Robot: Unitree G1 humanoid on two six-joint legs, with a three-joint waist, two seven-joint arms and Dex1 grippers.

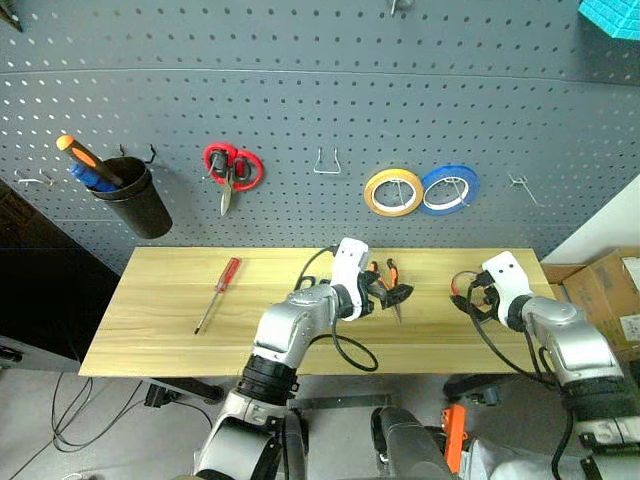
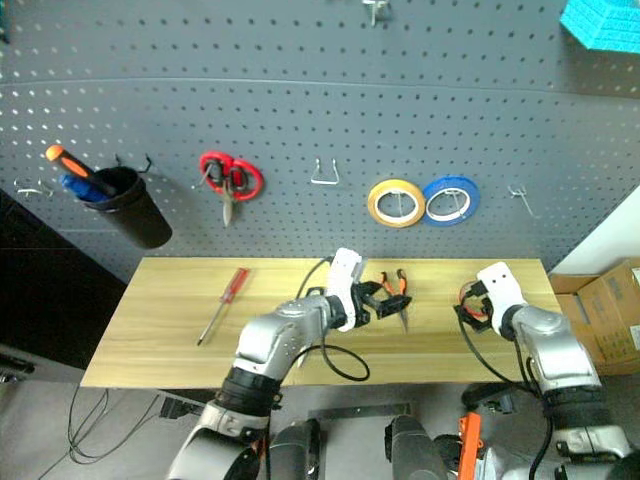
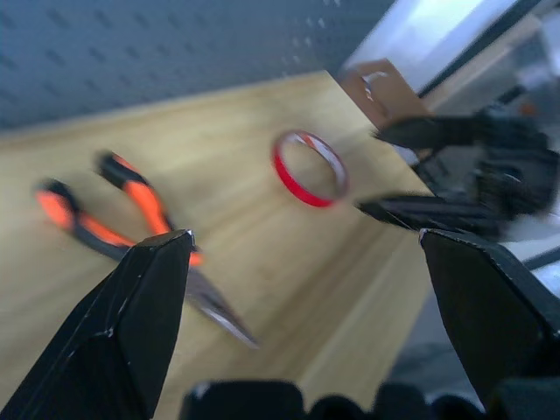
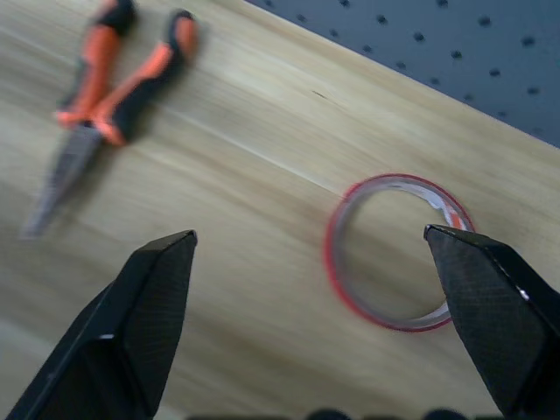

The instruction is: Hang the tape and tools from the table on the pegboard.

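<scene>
On the light wood table (image 1: 160,320), orange-and-black pliers (image 1: 388,270) lie near the middle. My left gripper (image 1: 398,297) hovers just in front of them, open and empty. In the left wrist view the pliers (image 3: 114,210) lie beyond one finger. A thin red roll of tape (image 1: 458,283) lies flat toward the table's right end. My right gripper (image 1: 468,302) is open right at it, and in the right wrist view the tape (image 4: 334,262) sits ahead, close to one finger. A red-handled screwdriver (image 1: 218,293) lies on the table's left part. The dark grey pegboard (image 1: 300,90) stands behind.
On the pegboard hang a black cup (image 1: 135,200) with an orange-handled screwdriver, red-handled scissors (image 1: 232,172), a yellow tape roll (image 1: 392,192), a blue tape roll (image 1: 449,188) and bare metal hooks (image 1: 327,162). Cardboard boxes (image 1: 610,300) stand to the right of the table.
</scene>
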